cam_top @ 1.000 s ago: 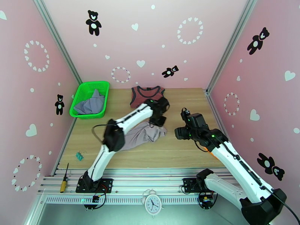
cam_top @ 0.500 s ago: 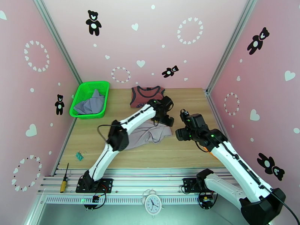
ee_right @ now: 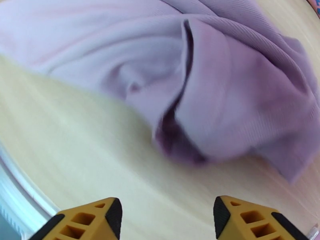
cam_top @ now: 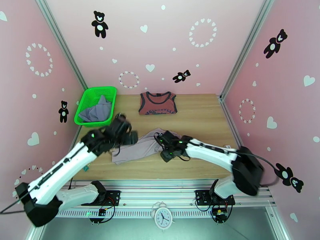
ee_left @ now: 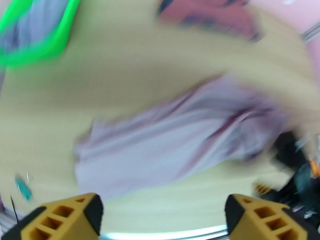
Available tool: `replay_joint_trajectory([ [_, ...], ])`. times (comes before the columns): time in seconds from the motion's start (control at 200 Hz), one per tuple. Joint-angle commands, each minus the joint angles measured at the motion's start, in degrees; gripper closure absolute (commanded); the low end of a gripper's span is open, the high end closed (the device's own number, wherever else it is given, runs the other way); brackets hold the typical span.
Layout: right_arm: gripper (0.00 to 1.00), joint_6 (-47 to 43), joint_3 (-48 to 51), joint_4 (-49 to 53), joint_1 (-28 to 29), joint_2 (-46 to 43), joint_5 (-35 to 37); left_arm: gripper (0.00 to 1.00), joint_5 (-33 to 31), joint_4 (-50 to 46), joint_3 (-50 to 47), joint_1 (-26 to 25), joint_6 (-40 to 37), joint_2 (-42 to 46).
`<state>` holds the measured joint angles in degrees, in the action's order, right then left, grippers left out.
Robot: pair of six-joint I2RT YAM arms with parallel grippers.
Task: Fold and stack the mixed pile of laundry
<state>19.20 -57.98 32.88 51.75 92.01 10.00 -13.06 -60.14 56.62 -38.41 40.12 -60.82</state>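
Folding has hardly started, I think. The red tank top (cam_top: pixel 158 103) lies flat at the far side of the table (cam_top: pixel 200 117), away from the other clothes. It may be the start of the stack, but I cannot tell if it is folded. The pale top (cam_top: pixel 138 145), a soft pinky purple, lies in the middle of the table, all bunched up and wrinkly, so it needs folding. The green basket (cam_top: pixel 94 124) sits at the far left corner of the table. Inside it there is a grey shirt (cam_top: pixel 96 112) in a floppy heap, and I see nothing else in there. That shirt needs to come out and get folded too. So one piece is maybe done and two are left, and nothing is stacked yet. The left gripper (ee_left: pixel 164 203) hangs over the left part of the pale top. Its view is blurry, but its fingers are spread wide with nothing between them. The right gripper (ee_right: pixel 167 205) is low beside the right end of the same top. Its fingers are spread too, with bare table between them, and they hold nothing
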Motion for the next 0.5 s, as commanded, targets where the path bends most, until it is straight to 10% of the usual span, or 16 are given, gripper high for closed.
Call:
replay_joint_trajectory([
  [0.0, 0.41, 4.1, -3.3, -0.9, -0.1, 2.7, 7.8, 0.21, 3.8, 4.8, -7.6, 1.6, 7.4, 4.2],
  [0.496, 0.47, 6.6, -3.8, -2.9, -0.8, 6.5, 8.2, 0.15, -0.3, 9.4, -21.6, 6.9, 12.2, 2.9],
])
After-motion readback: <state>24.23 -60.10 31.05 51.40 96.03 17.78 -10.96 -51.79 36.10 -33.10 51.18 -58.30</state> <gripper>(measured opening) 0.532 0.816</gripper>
